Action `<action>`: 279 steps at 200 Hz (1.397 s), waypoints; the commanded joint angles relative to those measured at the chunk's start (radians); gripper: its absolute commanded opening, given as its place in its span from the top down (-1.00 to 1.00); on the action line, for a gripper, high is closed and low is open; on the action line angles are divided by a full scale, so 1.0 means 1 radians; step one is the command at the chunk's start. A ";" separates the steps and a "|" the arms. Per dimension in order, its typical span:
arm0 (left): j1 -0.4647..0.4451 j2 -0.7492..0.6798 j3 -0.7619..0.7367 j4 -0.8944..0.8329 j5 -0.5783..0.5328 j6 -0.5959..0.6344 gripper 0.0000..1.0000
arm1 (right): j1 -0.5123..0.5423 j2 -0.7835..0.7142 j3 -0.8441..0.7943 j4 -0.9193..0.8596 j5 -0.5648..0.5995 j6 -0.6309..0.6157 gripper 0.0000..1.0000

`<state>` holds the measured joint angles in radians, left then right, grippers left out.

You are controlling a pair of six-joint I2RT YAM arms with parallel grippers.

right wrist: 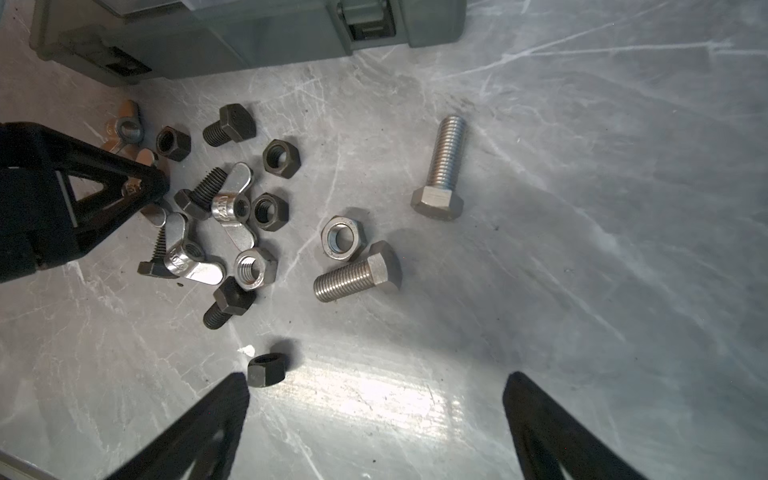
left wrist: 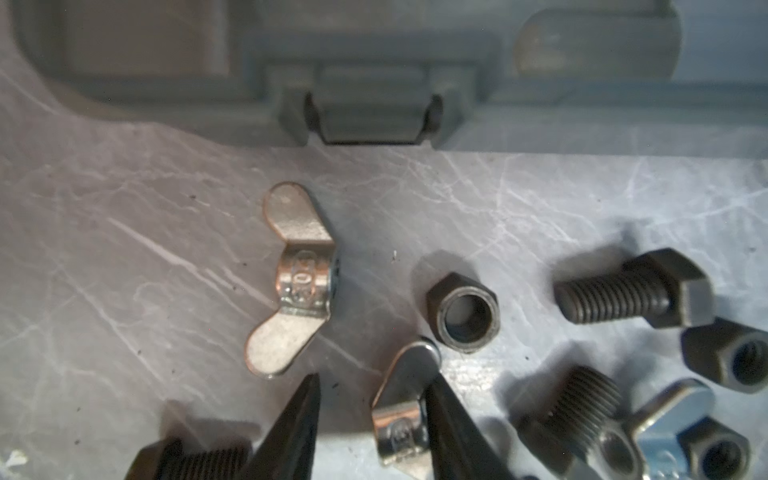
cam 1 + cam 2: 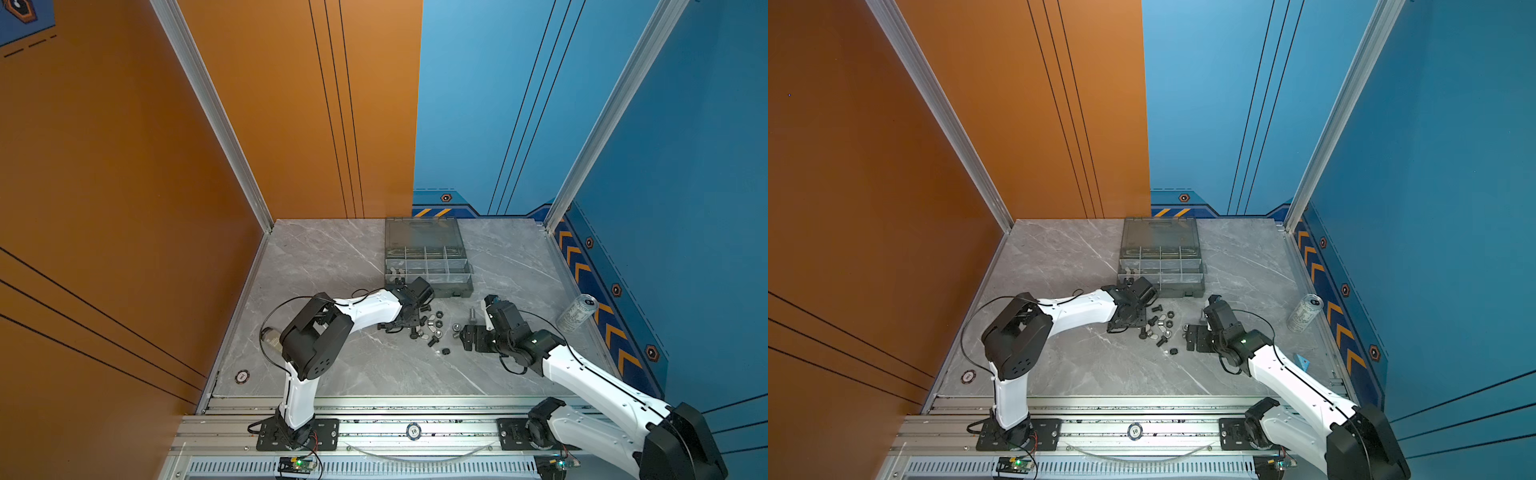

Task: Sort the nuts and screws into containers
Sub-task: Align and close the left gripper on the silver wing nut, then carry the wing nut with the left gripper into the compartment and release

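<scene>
Silver stamped steel, the small wing nut (image 2: pixel 401 419) lies on the grey marbled surface (image 2: pixel 124 249) near the smoky grey plastic organizer box (image 2: pixel 166 62). It sits between the fingers of my left gripper (image 2: pixel 372 380), which stands narrow, one finger against the nut, the other just off it, nothing held. It looks light, rigid and slick, so I would pinch the round barrel rather than a thin ear that could twist out; my right gripper (image 1: pixel 376 390) hangs wide and empty beside a black hex nut (image 1: pixel 266 370).
</scene>
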<state>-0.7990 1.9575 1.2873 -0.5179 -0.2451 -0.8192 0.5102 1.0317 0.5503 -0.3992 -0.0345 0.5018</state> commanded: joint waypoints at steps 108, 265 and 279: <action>-0.016 0.078 -0.012 -0.046 0.056 0.017 0.80 | -0.008 -0.001 -0.006 0.008 -0.010 -0.011 -0.97; 0.105 -0.184 0.127 -0.056 0.111 0.181 0.98 | -0.006 0.008 -0.002 0.002 -0.009 -0.002 -0.97; 0.133 -0.155 0.175 -0.057 0.117 0.205 0.98 | -0.006 0.007 -0.003 -0.002 -0.007 -0.003 -0.96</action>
<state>-0.7105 1.7741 1.3823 -0.5575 -0.1448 -0.6811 0.5095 1.0401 0.5503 -0.3992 -0.0345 0.5022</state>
